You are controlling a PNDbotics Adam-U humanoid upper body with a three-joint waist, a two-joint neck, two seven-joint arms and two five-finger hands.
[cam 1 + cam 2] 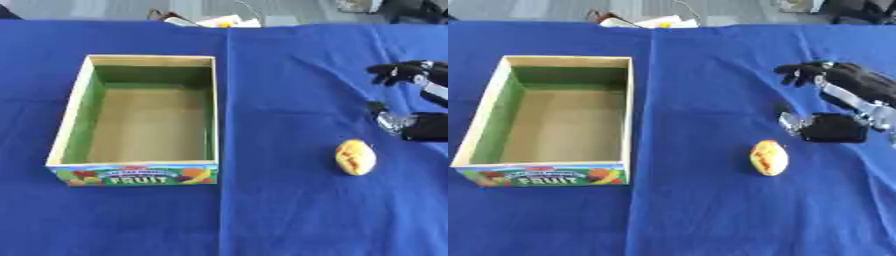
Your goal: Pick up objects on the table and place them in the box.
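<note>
1. Left eye view: the box (140,117) sits on the left half of the blue desk (289,210). It is open-topped, with pale walls, a green lining and a fruit-print front. A small yellow oval object (355,157) with red marks lies to its right, well apart from it.
2. Right eye view: the right hand (833,107) is near the desk's right edge, just beyond the object, not touching it. Its fingers are spread apart and hold nothing.

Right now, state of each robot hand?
Right robot hand: open, holding nothing, above the blue cloth just beyond the yellow fruit, not touching it.
Left robot hand: not in view.
</note>
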